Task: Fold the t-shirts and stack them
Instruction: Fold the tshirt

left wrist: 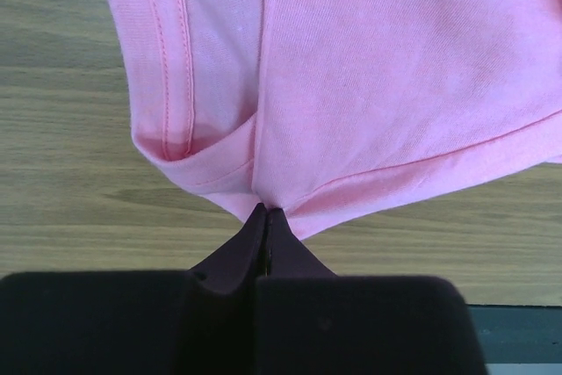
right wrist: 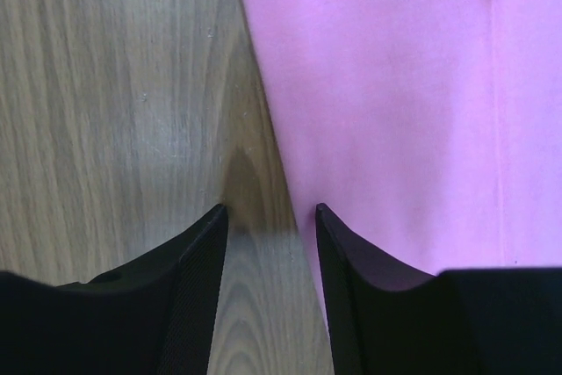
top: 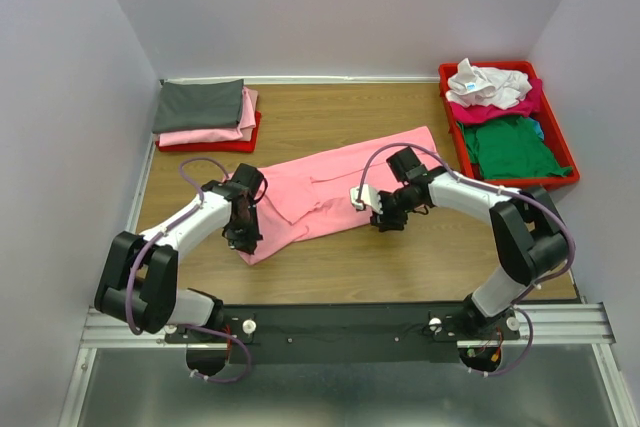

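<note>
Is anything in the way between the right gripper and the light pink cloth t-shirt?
Nothing visible. The open right gripper straddles the edge of the light pink cloth t-shirt, one finger over the bare wooden table, the other over the cloth.

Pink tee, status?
Left end effector shut on pink tee edge. Right end effector open, straddling the tee's edge over the table. Nothing in the way.
</note>
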